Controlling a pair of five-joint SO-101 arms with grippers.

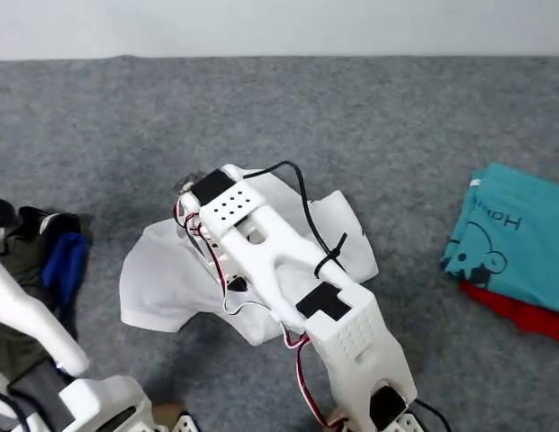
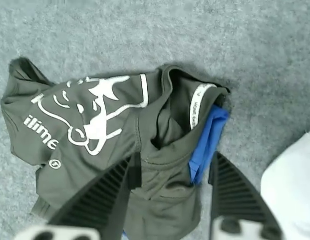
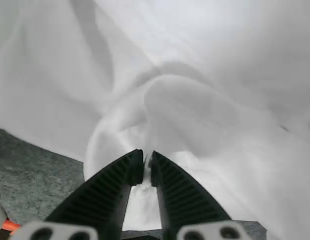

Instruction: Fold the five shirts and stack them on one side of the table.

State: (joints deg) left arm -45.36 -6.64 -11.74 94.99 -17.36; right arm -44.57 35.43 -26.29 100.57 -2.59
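A crumpled white shirt (image 1: 166,274) lies in the middle of the grey table. My right arm stretches over it, and my right gripper (image 3: 147,167) is shut on a pinched fold of the white shirt (image 3: 194,110). At the left edge lies a dark olive shirt (image 1: 22,247) with a blue shirt (image 1: 65,263) tucked under it. My left gripper (image 2: 172,172) hangs part open well above the olive shirt (image 2: 95,130) and the blue shirt (image 2: 207,140). A folded teal shirt (image 1: 513,236) rests on a red shirt (image 1: 522,315) at the right edge.
The grey felt table (image 1: 351,117) runs to a white wall at the back. The left arm's base (image 1: 45,360) stands at the near left corner. Bare felt lies between the white shirt and the teal stack.
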